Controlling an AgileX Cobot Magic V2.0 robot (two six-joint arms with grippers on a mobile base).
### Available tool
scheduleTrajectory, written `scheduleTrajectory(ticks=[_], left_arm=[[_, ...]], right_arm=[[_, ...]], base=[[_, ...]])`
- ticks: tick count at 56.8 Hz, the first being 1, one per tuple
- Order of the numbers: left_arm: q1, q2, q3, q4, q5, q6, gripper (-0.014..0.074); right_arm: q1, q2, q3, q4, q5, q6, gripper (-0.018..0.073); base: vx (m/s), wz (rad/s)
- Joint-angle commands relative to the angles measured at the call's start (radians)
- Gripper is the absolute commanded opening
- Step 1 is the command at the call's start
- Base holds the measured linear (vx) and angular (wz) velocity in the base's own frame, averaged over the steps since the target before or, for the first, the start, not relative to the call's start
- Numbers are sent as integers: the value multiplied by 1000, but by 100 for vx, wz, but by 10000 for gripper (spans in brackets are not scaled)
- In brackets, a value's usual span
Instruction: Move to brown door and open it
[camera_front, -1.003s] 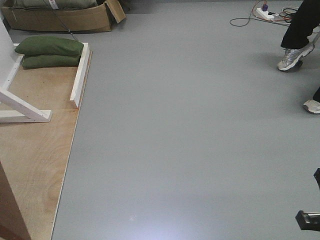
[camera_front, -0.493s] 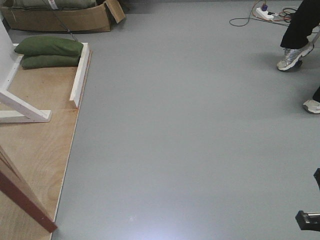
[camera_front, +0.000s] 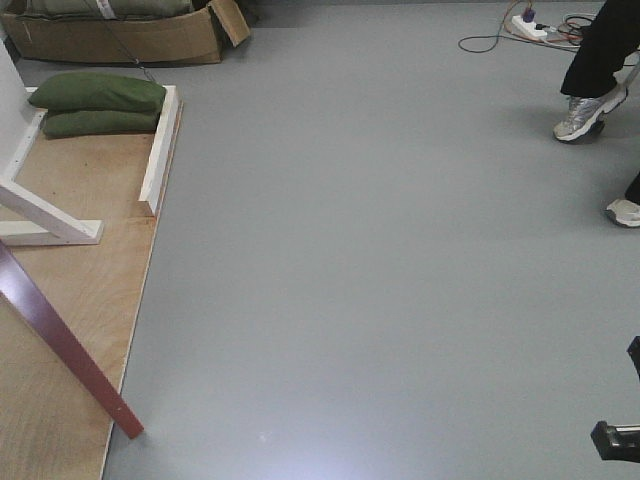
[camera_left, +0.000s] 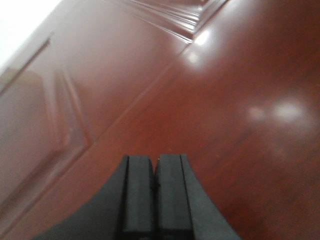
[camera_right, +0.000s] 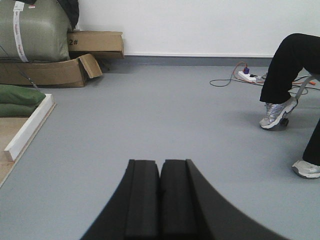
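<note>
I have the brown door (camera_front: 65, 345) low on my left in the front view. Its bottom edge slants across the plywood base (camera_front: 75, 250), and its lower corner reaches the plywood's outer edge, so I judge it partly open and the opening swing as the step in hand.

On the left wrist view the red-brown panel fills most of the picture. The left gripper (camera_left: 154, 167) points straight at it, fingers pressed together with nothing between them. I cannot tell if the tips are touching the wood.

The right gripper (camera_right: 160, 170) is also pinched closed and empty, looking out over bare grey floor (camera_front: 380, 280).

For the next move I would push on with the left arm, staying on the flat face and away from the recessed moulding, and follow the door's arc.

There is plenty of room ahead and to the right. The edges to mind:
- the white beams (camera_front: 160, 150) and green sandbags (camera_front: 98, 92), farther along on the left
- the cardboard box (camera_front: 130, 40) behind them
- a person's shoes (camera_front: 588, 112) at far right
- a power strip (camera_front: 530, 28) with loose cable, well apart
</note>
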Motion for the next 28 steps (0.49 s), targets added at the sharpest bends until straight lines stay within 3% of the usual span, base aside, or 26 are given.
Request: scheduleTrajectory(ticks=[1,17,28], left_arm=[[-39,-15,-34,-6,-111,1,-3],[-151,17,-34,-7,-148,-7,-3],[-188,28,-32,-6,-153,-6,-3]], right_arm=[[-2,-13,4,-6,-82,-5,0],[-2,-13,4,-6,-82,-5,0],[-2,-13,4,-6,-82,-5,0]], base=[[0,0],[0,0],[0,0]])
